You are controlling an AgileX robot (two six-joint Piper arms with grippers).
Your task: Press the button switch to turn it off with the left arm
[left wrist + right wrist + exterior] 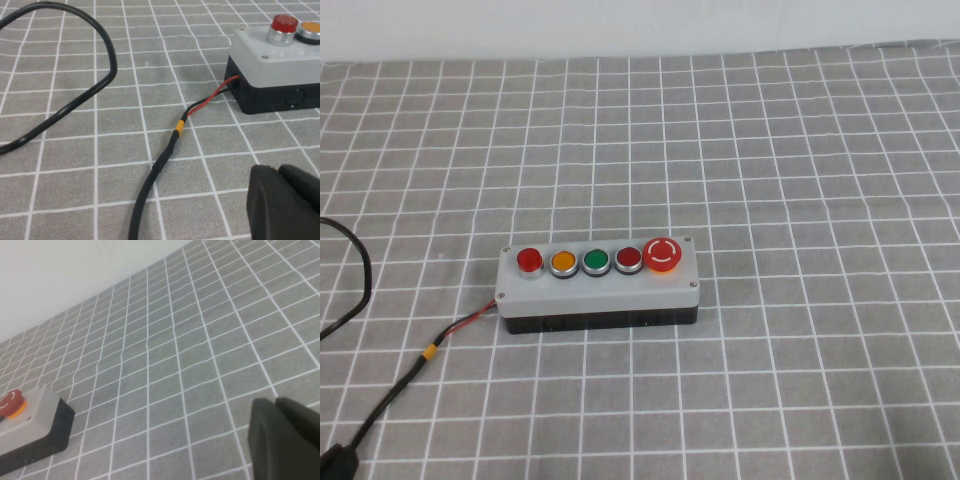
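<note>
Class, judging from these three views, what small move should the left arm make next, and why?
Probably move the left claw forward toward the button switch: it sits well short of the grey box, beside the cable. The right claw stays apart.

button switch on grey box

No readable text or labels

Surface: matt grey cloth with a white grid. Button switch: glossy translucent red plastic in a shiny metal ring. Box: smooth matt grey plastic, black base. Left gripper: matt black plastic.
</note>
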